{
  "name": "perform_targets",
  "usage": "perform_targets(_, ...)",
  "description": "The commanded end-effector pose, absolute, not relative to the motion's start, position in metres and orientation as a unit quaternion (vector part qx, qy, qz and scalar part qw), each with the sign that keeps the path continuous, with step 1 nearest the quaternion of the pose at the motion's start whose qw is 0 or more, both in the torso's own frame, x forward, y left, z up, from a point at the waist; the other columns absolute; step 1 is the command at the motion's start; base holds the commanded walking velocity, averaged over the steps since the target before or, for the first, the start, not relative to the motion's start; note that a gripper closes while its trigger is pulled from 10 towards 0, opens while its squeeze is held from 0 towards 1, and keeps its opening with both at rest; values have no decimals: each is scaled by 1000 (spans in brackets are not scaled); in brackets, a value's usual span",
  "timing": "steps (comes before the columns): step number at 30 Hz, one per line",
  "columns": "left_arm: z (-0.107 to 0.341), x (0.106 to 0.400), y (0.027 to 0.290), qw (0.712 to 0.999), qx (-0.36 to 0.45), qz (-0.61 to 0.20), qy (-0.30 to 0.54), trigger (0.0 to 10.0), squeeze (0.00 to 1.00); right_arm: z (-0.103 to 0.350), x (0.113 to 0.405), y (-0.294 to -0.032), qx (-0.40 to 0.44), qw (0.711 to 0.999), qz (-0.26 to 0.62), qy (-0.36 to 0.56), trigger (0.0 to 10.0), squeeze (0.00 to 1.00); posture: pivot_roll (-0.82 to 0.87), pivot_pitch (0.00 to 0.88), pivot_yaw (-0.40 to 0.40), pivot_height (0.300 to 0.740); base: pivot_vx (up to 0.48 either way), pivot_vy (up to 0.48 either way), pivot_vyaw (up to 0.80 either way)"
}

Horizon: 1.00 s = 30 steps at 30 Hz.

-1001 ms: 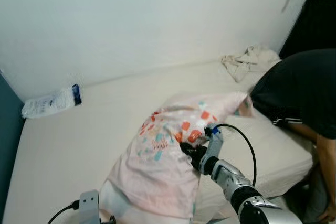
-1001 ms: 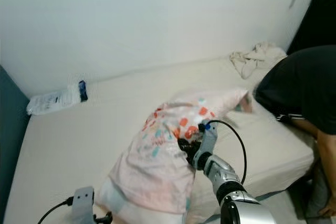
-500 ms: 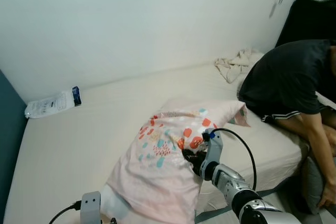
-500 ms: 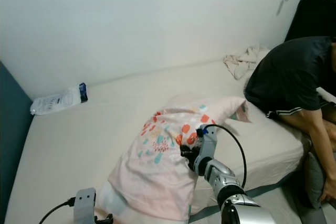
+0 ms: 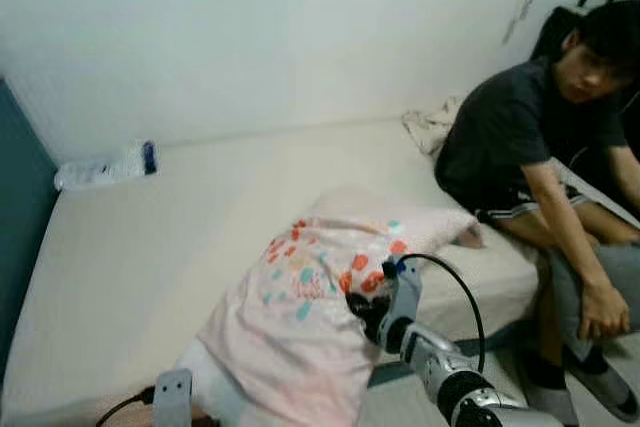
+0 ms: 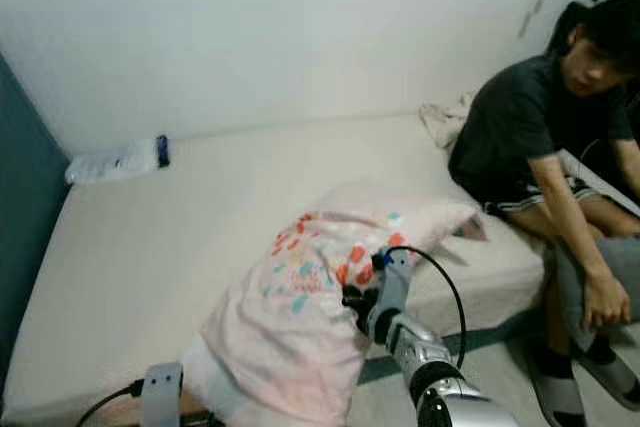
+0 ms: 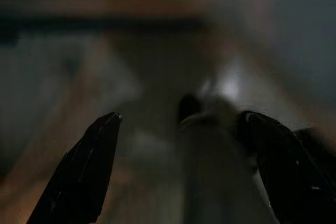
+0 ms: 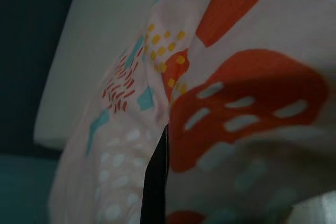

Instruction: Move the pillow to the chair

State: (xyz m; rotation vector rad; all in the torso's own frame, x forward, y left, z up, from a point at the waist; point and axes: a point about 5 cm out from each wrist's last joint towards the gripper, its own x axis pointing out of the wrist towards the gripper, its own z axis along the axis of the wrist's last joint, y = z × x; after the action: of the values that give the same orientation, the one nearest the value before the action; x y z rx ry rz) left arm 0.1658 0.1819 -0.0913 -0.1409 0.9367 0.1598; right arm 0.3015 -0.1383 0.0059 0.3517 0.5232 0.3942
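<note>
The pillow (image 5: 300,317) is pale pink with red, teal and yellow patches. It lies lifted at the bed's near edge, its far corner still resting on the mattress (image 5: 150,247). My right gripper (image 5: 365,309) is shut on the pillow's right side, where the fabric bunches around it. In the right wrist view the printed pillow (image 8: 241,93) is pressed close against one black finger (image 8: 156,182). My left arm (image 5: 172,397) is low at the bottom edge beneath the pillow. In the blurred left wrist view, my left gripper (image 7: 178,119) stands open with nothing between its fingers.
A person (image 5: 530,147) in a dark shirt sits on the bed's right edge, feet on the floor. A crumpled cloth (image 5: 425,127) lies behind them. A plastic packet (image 5: 105,169) rests at the bed's far left by the teal headboard (image 5: 15,227).
The camera has tilted slightly down, so more of the floor shows. The person has straightened up to sit. My right gripper keeps its hold on the pillow.
</note>
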Motion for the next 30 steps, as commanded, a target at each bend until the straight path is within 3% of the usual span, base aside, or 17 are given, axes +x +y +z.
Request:
perform_targets(1,-93,161,182,883,-62,73,459,10000,0,8,303,-135,167,933,201,249,10000,0,-110,49,-22,740,-401,0,0)
perform_targets(13,-92,163,181,889,-54,62,451,10000,0,8,302,-136,191,933,196,235,10000,0,-103,57,-18,740,-375,0,0)
perform_targets(22,-93,162,176,891,-42,25,452,10000,0,12,304,-134,191,934,209,218,10000,0,-100,57,-15,740,0,0,761)
perform_targets(30,-101,144,175,874,-7,-11,486,10000,0,8,300,-135,193,931,210,228,10000,0,-102,47,-12,740,0,0,758)
